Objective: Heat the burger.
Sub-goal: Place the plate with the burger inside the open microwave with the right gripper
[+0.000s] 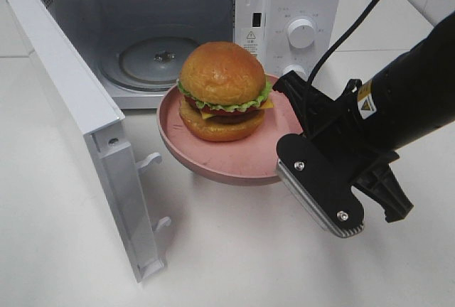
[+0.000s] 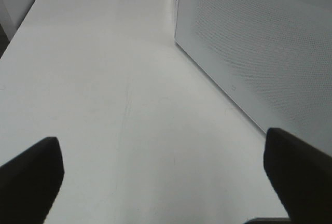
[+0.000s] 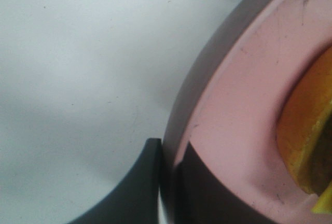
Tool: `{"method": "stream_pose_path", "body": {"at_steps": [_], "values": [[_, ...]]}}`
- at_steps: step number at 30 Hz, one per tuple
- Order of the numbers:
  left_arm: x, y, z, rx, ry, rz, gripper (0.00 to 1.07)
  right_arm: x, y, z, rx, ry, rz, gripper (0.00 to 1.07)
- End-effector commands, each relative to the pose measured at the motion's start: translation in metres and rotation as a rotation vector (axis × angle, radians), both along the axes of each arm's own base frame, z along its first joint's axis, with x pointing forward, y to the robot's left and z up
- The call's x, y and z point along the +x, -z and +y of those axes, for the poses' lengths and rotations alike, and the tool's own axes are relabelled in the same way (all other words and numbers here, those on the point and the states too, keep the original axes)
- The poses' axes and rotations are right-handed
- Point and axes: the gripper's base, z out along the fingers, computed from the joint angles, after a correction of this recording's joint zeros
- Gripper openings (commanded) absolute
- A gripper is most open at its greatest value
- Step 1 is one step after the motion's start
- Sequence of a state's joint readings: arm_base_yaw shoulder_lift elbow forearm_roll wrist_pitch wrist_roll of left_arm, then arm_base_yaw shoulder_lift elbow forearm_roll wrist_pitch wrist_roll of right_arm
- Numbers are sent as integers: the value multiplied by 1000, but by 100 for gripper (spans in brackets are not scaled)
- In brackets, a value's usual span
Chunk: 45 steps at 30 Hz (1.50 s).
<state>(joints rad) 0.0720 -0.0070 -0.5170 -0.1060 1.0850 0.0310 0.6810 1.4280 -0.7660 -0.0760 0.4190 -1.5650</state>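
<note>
The burger (image 1: 222, 90), with a glossy brown bun, green lettuce and yellow cheese, sits on a pink round plate (image 1: 234, 163). The plate hangs above the table just in front of the open microwave (image 1: 302, 5). My right gripper (image 1: 290, 97) comes in from the right and is shut on the plate's right rim. In the right wrist view, its fingers (image 3: 150, 182) pinch the pink rim (image 3: 233, 110), and the burger's edge (image 3: 306, 130) shows beyond. My left gripper (image 2: 166, 182) is open over bare table, with nothing between its fingers (image 2: 31, 177).
The microwave door (image 1: 78, 108) swings wide open to the left, and the glass turntable (image 1: 153, 58) lies inside the cavity. A white dotted panel of the microwave (image 2: 259, 53) stands close beside my left gripper. A black cable (image 1: 355, 30) trails behind the right arm.
</note>
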Motion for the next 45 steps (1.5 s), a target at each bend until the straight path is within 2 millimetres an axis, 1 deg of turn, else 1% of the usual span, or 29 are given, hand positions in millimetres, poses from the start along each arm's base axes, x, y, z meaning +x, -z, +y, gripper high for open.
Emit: {"method": "stream_pose_path", "body": {"at_steps": [1,4,5,6,7,8,12,21,23,24,26,27,28,30,31,35,37,40,41,42,44,45], "values": [[-2,-1,-1,-4,-2,-30,101,11,-16,7,63,-58,-81,0],[-2,-1,-1,-4,-2,-30,101,17,-17,12,52,-62,-70,0],[-2,-1,-1,-4,-2,-30,101,22,-17,16,50,-63,-68,0],[-2,-1,-1,-4,-2,-30,101,22,-17,16,50,-63,-68,0],[-2,-1,-1,-4,-2,-30,101,27,-17,20,51,-63,-69,0],[-2,-1,-1,-4,-2,-30,101,27,-17,20,51,-63,-69,0],[-2,-1,-1,-4,-2,-30,101,38,-14,28,46,-63,-62,0],[-2,-1,-1,-4,-2,-30,101,53,-10,41,31,-67,-41,0],[-2,-1,-1,-4,-2,-30,101,60,-10,47,23,-72,-43,0],[-2,-1,-1,-4,-2,-30,101,60,-10,47,23,-72,-43,0],[-2,-1,-1,-4,-2,-30,101,67,-9,52,18,-72,-37,0],[-2,-1,-1,-4,-2,-30,101,67,-9,52,18,-72,-37,0],[-2,-1,-1,-4,-2,-30,101,72,-7,56,11,-72,-28,0],[-2,-1,-1,-4,-2,-30,101,75,-7,58,8,-72,-23,0],[-2,-1,-1,-4,-2,-30,101,80,-7,62,4,-71,-19,0],[-2,-1,-1,-4,-2,-30,101,87,-7,67,0,-72,-15,0],[-2,-1,-1,-4,-2,-30,101,96,-4,74,-9,-74,-11,0],[-2,-1,-1,-4,-2,-30,101,98,-3,76,-8,-74,-13,0],[-2,-1,-1,-4,-2,-30,101,102,-3,79,-5,-73,-15,0],[-2,-1,-1,-4,-2,-30,101,102,-3,79,-5,-73,-15,0],[-2,-1,-1,-4,-2,-30,101,111,0,86,-2,-67,-15,0],[-2,-1,-1,-4,-2,-30,101,111,0,86,-2,-67,-15,0]]}}
